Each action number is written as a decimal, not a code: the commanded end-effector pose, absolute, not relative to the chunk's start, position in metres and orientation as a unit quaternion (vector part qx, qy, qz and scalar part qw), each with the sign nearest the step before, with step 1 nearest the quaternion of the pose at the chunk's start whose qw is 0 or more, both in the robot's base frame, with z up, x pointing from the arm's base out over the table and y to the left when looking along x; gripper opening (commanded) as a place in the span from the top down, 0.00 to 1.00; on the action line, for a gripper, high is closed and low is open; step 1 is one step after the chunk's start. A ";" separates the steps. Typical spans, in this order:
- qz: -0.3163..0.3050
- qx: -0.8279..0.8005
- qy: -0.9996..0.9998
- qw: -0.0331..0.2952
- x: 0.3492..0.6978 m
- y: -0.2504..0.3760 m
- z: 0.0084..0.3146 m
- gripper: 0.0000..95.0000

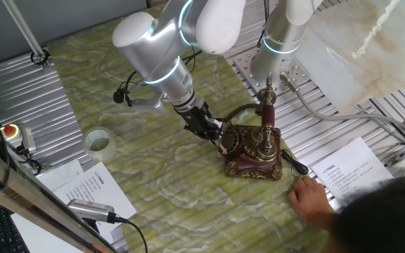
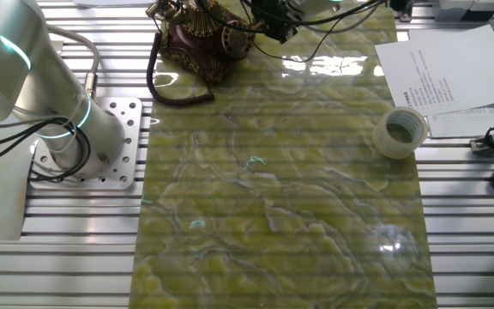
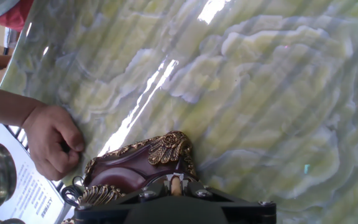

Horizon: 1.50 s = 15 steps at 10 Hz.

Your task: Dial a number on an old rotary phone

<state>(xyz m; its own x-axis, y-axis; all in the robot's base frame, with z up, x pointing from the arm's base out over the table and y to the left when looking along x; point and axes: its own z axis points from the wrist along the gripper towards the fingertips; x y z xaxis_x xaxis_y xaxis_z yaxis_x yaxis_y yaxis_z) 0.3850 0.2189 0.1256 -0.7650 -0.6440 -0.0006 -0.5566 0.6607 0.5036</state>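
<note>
The old rotary phone (image 1: 253,151), dark red-brown with brass trim, stands on the green marble-patterned mat; its handset (image 1: 266,112) rests on the tall cradle. My gripper (image 1: 214,138) is at the round dial (image 1: 232,143) on the phone's left face, fingertips touching it. In the other fixed view the phone (image 2: 197,39) is at the top edge, with the gripper (image 2: 260,30) at its dial (image 2: 234,39). In the hand view the phone's body (image 3: 132,168) lies just under my gripper (image 3: 176,185). The jaws stand close together, with a small tan stub between them.
A person's hand (image 1: 311,197) rests on the mat right of the phone, also in the hand view (image 3: 51,140). A clear tape roll (image 1: 99,143) lies at the mat's left edge. Printed sheets (image 1: 350,172) lie nearby. The phone's dark red-brown cord (image 2: 165,90) loops toward the arm's base (image 2: 93,142).
</note>
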 end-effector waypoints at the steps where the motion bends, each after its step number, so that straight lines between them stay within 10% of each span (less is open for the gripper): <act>1: -0.244 0.331 -0.907 0.090 0.384 0.219 0.123 1.00; 15: -0.236 0.337 -0.905 0.104 0.389 0.218 0.123 1.00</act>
<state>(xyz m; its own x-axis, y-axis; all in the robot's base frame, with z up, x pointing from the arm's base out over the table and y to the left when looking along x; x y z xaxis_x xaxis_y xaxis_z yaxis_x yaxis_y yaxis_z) 0.3896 0.2189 0.1227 -0.7509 -0.6598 0.0287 -0.5613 0.6606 0.4986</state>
